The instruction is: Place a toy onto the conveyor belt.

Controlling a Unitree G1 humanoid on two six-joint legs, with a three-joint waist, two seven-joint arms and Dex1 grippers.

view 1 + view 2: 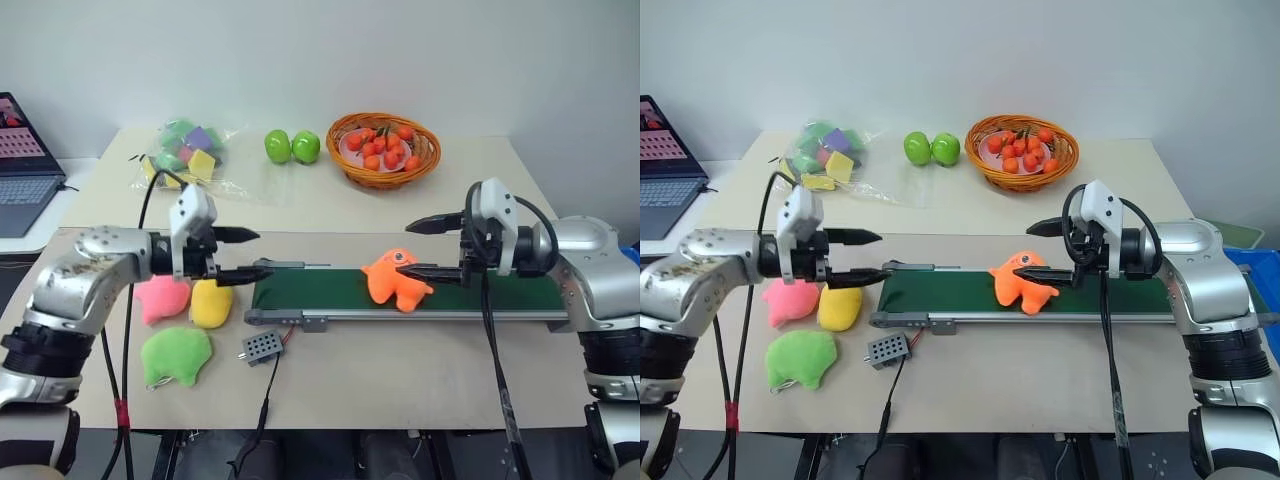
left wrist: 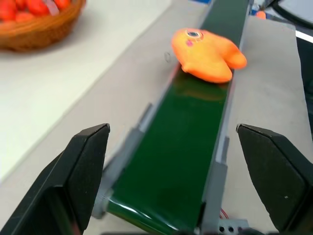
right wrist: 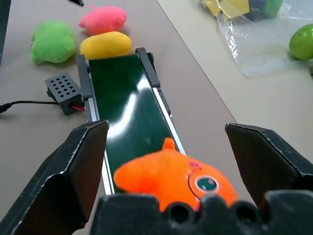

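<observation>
The orange toy [image 1: 397, 281] lies on the dark green conveyor belt [image 1: 320, 290], a little left of its middle. My right gripper [image 1: 404, 248] hangs open just above and beside the toy, with its lower finger close over the plush but not closed on it. In the right wrist view the toy [image 3: 171, 181] sits on the belt [image 3: 122, 107] between the spread fingers. My left gripper [image 1: 262, 253] is open and empty above the belt's left end. Looking along the belt [image 2: 181, 147] from the left wrist, I see the toy [image 2: 208, 54] further on.
Pink [image 1: 162, 297], yellow [image 1: 211, 302] and green [image 1: 176, 355] plush toys lie left of the belt, with a grey control box [image 1: 263, 346] on a cable in front. A fruit basket [image 1: 384, 148], two green apples [image 1: 292, 146], a bag of blocks [image 1: 188, 150] and a laptop [image 1: 22, 165] sit behind.
</observation>
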